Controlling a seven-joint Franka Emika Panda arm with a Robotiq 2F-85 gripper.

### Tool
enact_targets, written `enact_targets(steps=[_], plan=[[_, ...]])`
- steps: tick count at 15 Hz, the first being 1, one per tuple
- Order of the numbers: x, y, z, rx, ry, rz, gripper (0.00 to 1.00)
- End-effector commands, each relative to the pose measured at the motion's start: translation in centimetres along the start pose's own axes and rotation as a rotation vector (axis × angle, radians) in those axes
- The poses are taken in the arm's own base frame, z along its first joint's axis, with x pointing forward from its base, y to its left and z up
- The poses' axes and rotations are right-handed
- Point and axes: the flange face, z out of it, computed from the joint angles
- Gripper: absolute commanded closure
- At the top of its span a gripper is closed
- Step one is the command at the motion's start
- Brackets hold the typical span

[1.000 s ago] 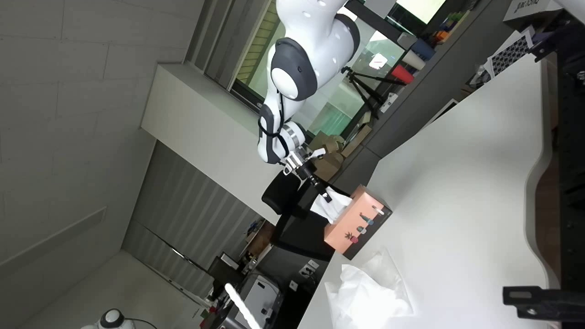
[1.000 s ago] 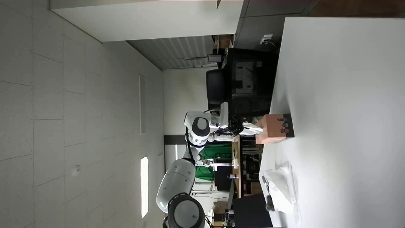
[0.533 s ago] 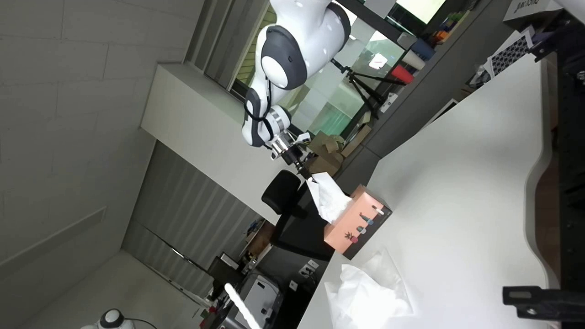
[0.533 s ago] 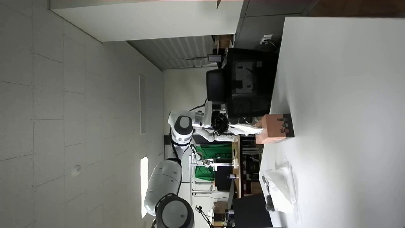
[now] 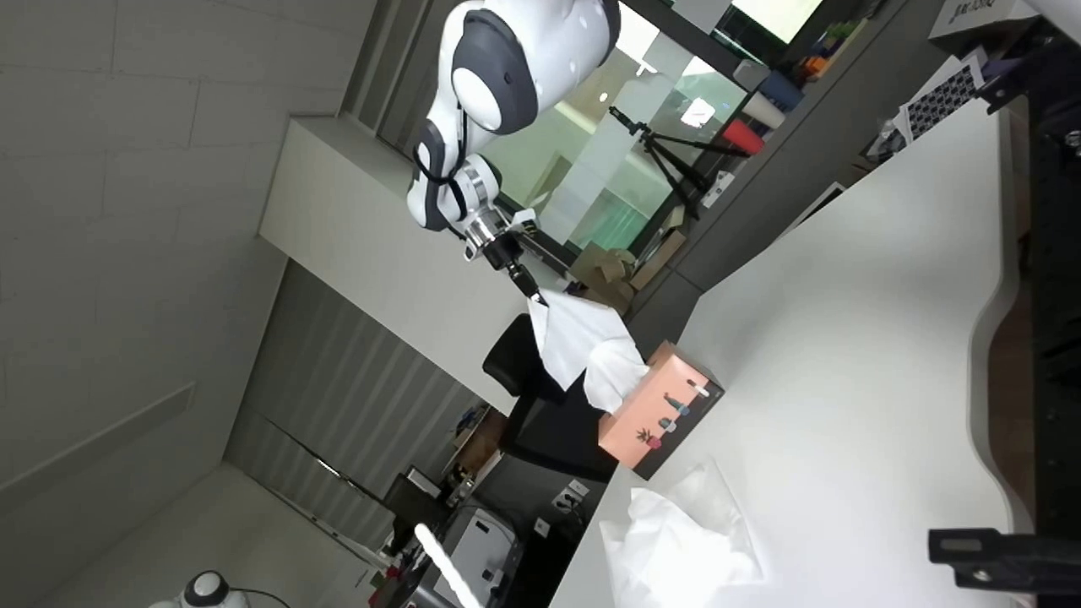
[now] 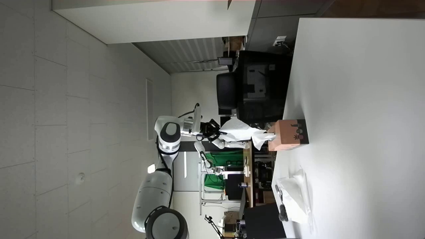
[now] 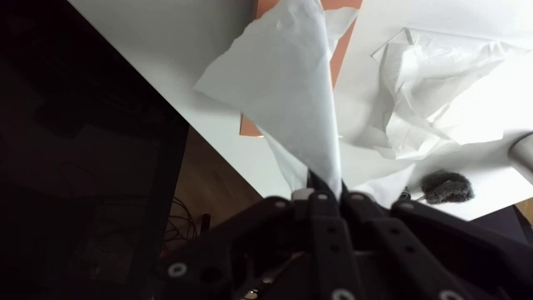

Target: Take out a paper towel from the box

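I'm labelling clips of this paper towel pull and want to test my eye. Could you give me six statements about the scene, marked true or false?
1. The gripper pinches the paper towel. True.
2. The box lies on the black chair. False: it rests on the white table.
3. A crumpled white heap lies on the table beside the box. True.
4. The box is plain, with no pictures on its side. False: potted plants are printed on it.
5. The gripper touches the box. False: it is apart from it, with the paper towel between them.
6. A black tripod shows in an exterior view. True.
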Motion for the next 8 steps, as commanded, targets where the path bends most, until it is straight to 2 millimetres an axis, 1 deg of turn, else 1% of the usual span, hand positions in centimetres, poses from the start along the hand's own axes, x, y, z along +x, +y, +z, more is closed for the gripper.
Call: enact_targets(steps=[1,5,8], plan=[[0.8,-1.3,-1.4,0.077,0.053,0.04,1.0],[2.9,-3.2,-1.1,0.18,0.107,0.029,1.0],[4.4,-4.9,-0.3,0.268,0.125,0.009,1.0]])
